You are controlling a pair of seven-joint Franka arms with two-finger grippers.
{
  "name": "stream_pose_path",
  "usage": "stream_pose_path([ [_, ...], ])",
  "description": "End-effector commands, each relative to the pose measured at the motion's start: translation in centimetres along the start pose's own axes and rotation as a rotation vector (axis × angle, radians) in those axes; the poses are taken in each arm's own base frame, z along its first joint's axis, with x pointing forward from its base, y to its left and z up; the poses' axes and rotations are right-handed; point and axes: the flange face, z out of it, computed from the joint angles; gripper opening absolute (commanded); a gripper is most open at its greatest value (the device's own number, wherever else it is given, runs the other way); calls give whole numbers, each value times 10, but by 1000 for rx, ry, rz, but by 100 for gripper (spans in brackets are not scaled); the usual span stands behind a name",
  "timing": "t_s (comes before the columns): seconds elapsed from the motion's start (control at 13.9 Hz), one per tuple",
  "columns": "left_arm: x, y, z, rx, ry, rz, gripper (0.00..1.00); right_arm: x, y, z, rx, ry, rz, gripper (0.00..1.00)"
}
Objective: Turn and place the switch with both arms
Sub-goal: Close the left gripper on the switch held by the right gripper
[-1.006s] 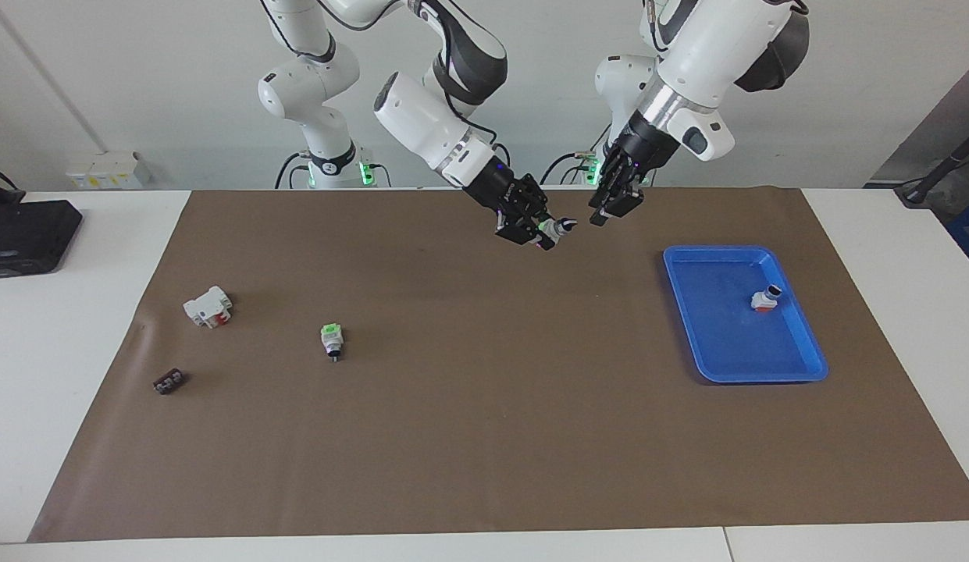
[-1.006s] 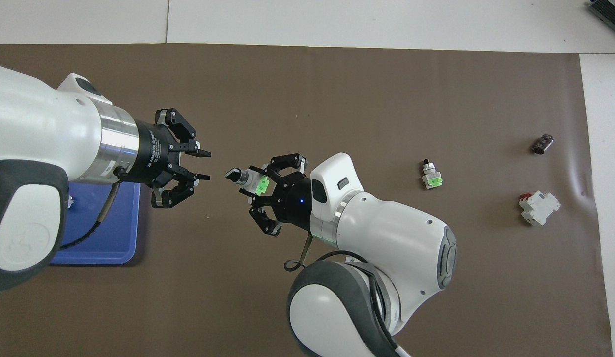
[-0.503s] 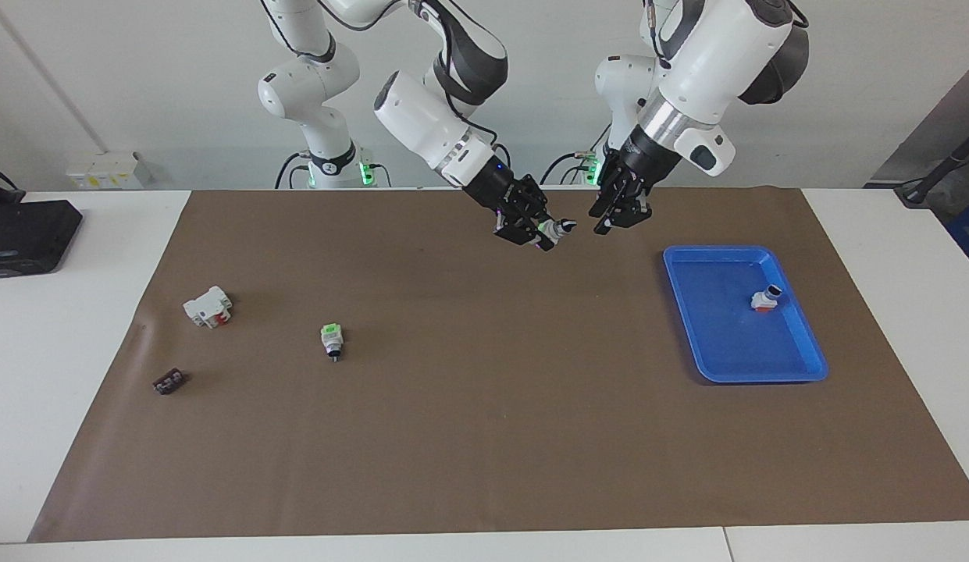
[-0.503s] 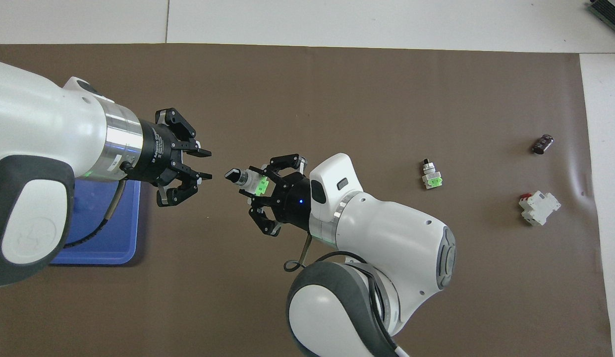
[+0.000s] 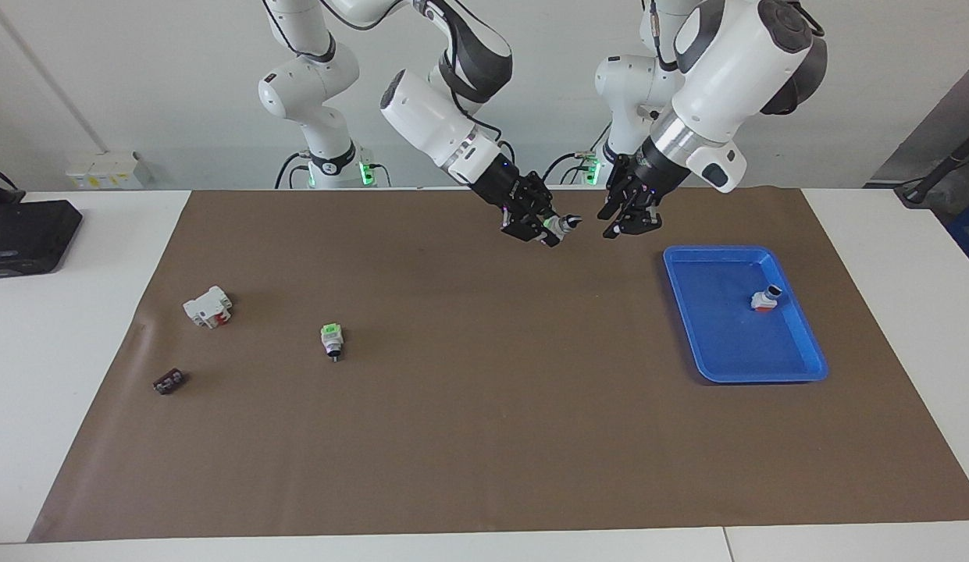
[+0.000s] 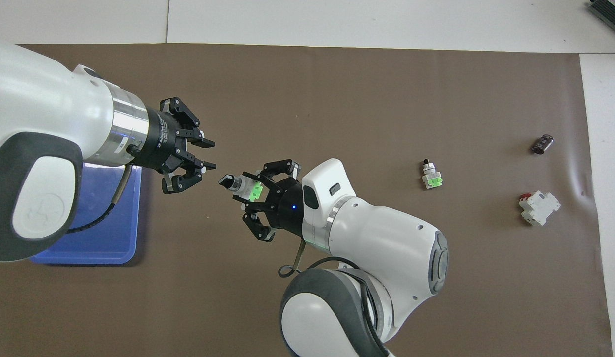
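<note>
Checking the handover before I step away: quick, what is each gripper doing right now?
Right gripper: shut on the green-ended switch, held up over the mat.
Left gripper: fingers open, holding nothing, just short of the switch's knob.

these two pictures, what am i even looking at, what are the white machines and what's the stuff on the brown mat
They show one moment from two cameras: one faces the robots across the table, the other looks down from above them.

The white machines are two robot arms, each ending in a black two-finger gripper. The right gripper is shut on a small switch with a green end, held in the air over the brown mat, its dark knob pointing at the left gripper. That one hovers just short of the knob, fingers parted, not touching.

On the mat lie a second green switch, a white block with a red part and a small dark part, all toward the right arm's end. A blue tray at the left arm's end holds a red-ended switch.
</note>
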Motion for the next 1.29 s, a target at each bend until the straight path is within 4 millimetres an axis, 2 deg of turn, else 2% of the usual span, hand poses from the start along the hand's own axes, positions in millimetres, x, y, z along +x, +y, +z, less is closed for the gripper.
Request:
stream_pose_path([
  [0.0, -1, 1, -4, 47, 11, -103, 42, 0, 0, 1, -14, 8, 28, 0],
  [0.36, 12, 8, -7, 69, -83, -244, 38, -1, 0, 1, -14, 7, 30, 0],
  [0.57, 18, 8, -4, 85, -95, -313, 40, 0, -2, 1, -11, 7, 41, 0],
  [0.65, 18, 8, -3, 84, -101, -330, 48, 0, -2, 1, -11, 7, 41, 0],
  [0.79, 20, 7, 4, 93, -105, -343, 74, 0, -1, 1, -13, 8, 41, 0],
  [0.93, 19, 8, 13, 95, -115, -348, 87, 0, -2, 1, -10, 8, 40, 0],
  [1.08, 16, 13, 19, 118, -159, -357, 86, 0, -2, 1, -10, 7, 41, 0],
  [1.22, 11, 13, 22, 130, -179, -356, 80, 0, -2, 1, -10, 8, 40, 0],
])
